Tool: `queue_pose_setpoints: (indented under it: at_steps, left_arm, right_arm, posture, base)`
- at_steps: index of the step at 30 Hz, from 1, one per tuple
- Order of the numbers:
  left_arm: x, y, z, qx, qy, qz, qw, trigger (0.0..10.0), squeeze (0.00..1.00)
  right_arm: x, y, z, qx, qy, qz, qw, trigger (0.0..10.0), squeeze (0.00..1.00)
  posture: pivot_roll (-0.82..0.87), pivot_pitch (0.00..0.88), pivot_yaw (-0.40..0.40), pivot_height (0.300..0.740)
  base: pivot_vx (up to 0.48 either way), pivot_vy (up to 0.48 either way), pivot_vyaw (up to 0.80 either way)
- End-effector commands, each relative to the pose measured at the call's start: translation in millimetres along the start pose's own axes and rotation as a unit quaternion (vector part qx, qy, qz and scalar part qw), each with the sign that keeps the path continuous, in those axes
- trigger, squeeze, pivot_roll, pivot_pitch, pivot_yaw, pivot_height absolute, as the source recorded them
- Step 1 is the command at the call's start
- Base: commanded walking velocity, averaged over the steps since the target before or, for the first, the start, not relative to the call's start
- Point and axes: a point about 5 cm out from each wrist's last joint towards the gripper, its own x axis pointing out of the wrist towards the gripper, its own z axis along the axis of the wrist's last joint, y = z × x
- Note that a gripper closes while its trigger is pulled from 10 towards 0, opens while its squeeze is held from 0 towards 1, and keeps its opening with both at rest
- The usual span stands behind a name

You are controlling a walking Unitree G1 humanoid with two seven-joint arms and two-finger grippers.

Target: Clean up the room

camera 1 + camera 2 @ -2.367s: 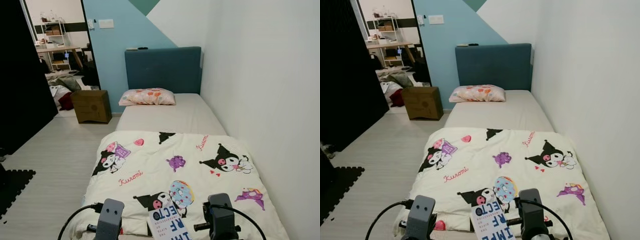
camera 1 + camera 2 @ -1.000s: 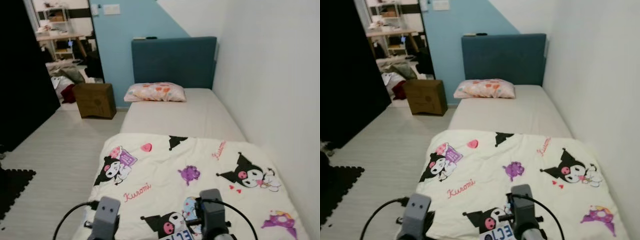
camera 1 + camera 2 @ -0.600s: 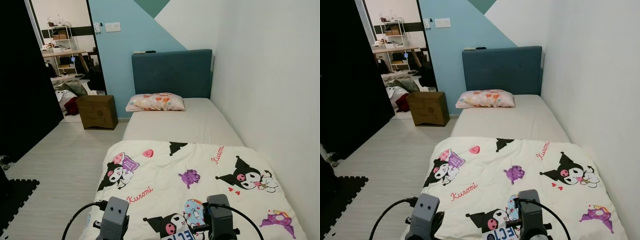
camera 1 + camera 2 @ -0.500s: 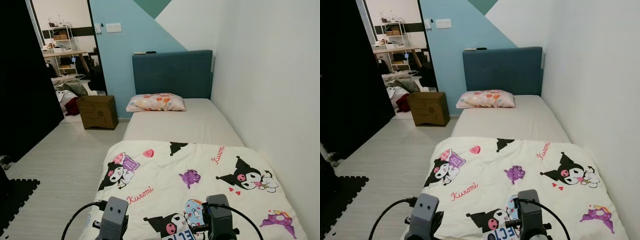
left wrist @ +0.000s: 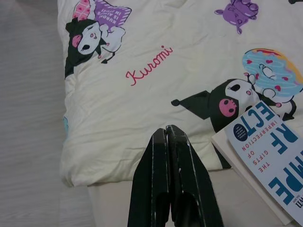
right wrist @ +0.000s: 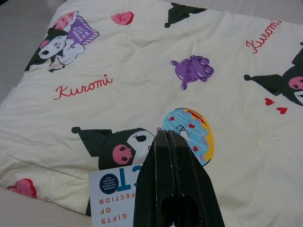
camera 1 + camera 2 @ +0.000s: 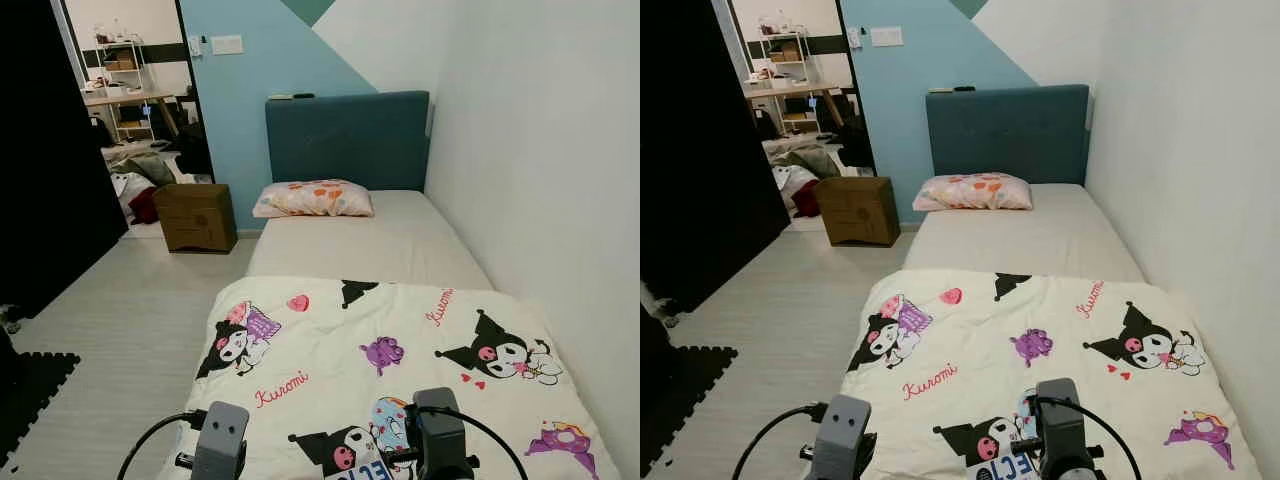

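Observation:
A cream Kuromi blanket [image 7: 380, 340] covers the near half of the bed. A white book with blue lettering [image 5: 265, 146] lies at the blanket's near edge, partly on the bare mattress, between my two wrists [image 7: 1002, 470]. My left gripper [image 5: 166, 130] hangs shut over the blanket's near left corner, with nothing between its fingers. My right gripper [image 6: 164, 135] is shut too, hovering over the book's [image 6: 113, 198] upper corner and a doughnut print. A patterned pillow [image 7: 312, 198] rests against the teal headboard [image 7: 345, 135].
A white wall [image 7: 540, 180] runs along the bed's right side. Pale wood floor [image 7: 130, 300] lies to the left, with a cardboard box [image 7: 195, 217] by the doorway and a black foam mat [image 7: 30, 385] nearer. Beyond the doorway are heaped clothes [image 7: 135, 180].
The camera has bobbed and tilted, so the whole scene shifted. Less of the book shows at the lower edge than 2.4 s ago. Both wrists keep their places.

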Motion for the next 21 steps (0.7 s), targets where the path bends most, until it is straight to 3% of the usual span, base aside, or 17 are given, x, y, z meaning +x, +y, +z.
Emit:
queue_pose_setpoints:
  at_steps: [1,14,21]
  left_arm:
    - [-2.8,0.0,-8.1,-0.005,0.016,0.001,1.0,10.0,0.0]
    - [-3.4,-0.3,-8.4,-0.004,0.017,0.0,1.0,10.0,0.0]
    - [-3.3,-0.5,-8.9,-0.001,0.023,0.002,1.0,10.0,0.0]
  right_arm:
    - [-0.6,3.6,-5.6,0.008,0.01,0.005,1.0,10.0,0.0]
    - [-2.2,3.6,-6.8,0.011,0.012,0.004,1.0,10.0,0.0]
    - [-2.9,2.8,-7.0,0.01,0.014,0.003,1.0,10.0,0.0]
  posture:
    - [-0.1,0.096,0.035,0.74]
    - [-0.1,0.105,0.042,0.74]
    - [-0.1,0.112,0.04,0.74]
  base:
    - [-0.266,0.0,0.0]
    - [-0.318,0.0,0.0]
    - [0.0,0.0,0.0]
